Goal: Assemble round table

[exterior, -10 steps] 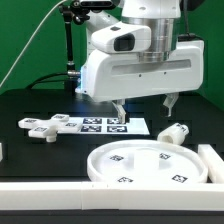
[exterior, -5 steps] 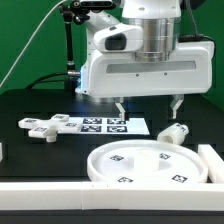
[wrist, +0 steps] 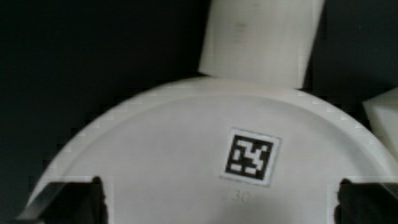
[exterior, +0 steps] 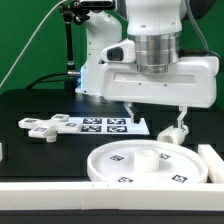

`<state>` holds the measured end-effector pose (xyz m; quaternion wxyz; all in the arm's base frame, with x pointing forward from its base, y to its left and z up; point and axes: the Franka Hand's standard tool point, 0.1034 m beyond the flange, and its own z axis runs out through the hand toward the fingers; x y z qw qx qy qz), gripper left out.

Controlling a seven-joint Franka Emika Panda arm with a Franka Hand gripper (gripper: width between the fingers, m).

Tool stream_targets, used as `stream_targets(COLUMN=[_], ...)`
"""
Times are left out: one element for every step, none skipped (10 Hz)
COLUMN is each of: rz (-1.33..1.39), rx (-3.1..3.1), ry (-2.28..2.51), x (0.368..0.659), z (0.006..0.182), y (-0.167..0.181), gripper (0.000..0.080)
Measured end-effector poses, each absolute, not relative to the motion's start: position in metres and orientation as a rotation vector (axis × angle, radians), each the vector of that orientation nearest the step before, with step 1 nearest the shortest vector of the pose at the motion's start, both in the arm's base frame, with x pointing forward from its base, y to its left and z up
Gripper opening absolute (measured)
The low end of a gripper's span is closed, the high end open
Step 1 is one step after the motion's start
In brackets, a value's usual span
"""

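Observation:
The large rimmed round disc [exterior: 150,165] lies at the front of the black table. The short thick leg [exterior: 172,131] lies on its side just behind the disc's far rim. The cross-shaped base piece [exterior: 45,127] lies at the exterior view's left. My gripper [exterior: 155,111] hangs open and empty above the disc's far rim, with both fingertips over the disc. The wrist view is filled by a rounded white tagged part [wrist: 178,140], apparently the disc's edge. A white cylinder [wrist: 260,40], apparently the leg, lies beyond it.
The marker board [exterior: 100,124] lies flat behind the disc, between base piece and leg. The white border frame [exterior: 212,158] runs along the front and the exterior view's right. A black stand [exterior: 68,45] rises at the back left.
The gripper has swung toward the exterior view's right, to over the back part of the disc. It stays open. The parts have not moved.

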<state>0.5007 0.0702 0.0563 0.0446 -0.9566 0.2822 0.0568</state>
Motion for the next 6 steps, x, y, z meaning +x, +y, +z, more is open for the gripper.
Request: stream_targets(rz=[0.187,0.212,0.209,0.287,0.355,0.434], rx=[-2.929,-2.924,-2.922,-2.805,-2.747,-2.693], ry=[0.836,0.834,0.836,0.992,1.058,1.086], x=[0.5,0.499,0.499,0.493,0.488,0.486], z=[0.056,0.056,0.056,0.053,0.05,0.044], y=[0.07,0.069,0.069,0.066,0.066,0.071], gripper=[0.0649,0.0649,0.0649,0.0649,0.0649,0.0649])
